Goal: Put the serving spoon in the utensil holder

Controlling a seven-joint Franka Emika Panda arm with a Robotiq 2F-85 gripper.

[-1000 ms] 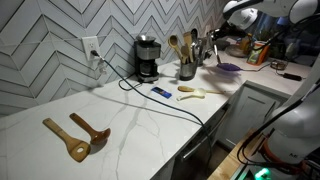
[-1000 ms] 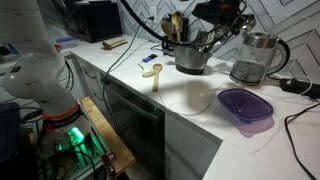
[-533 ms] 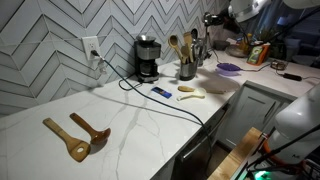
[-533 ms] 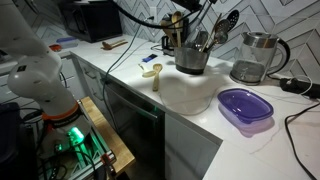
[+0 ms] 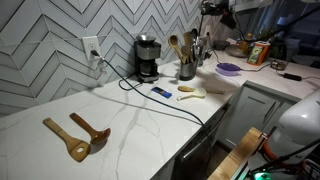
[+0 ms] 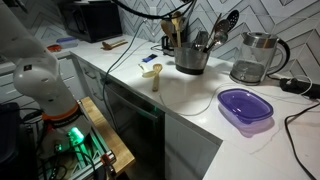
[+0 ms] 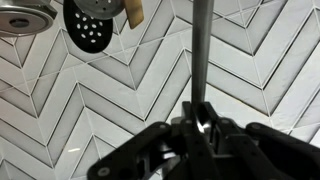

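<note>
We see the gripper pinched on a thin metal handle, upright, probably to slot into the holder.

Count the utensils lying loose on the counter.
4: two wooden ones side by side at the counter's near end, one pale spoon and one wooden spoon beside the utensil holder. More may be hidden.

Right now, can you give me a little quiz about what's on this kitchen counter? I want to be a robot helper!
1. True or false: the purple bowl sits on the white counter.
2. What stands in the utensil holder? A) cooking utensils B) flowers C) nothing
3. Which is taller, the coffee maker or the utensil holder?
Key: 1 true; 2 A; 3 the coffee maker.
</note>
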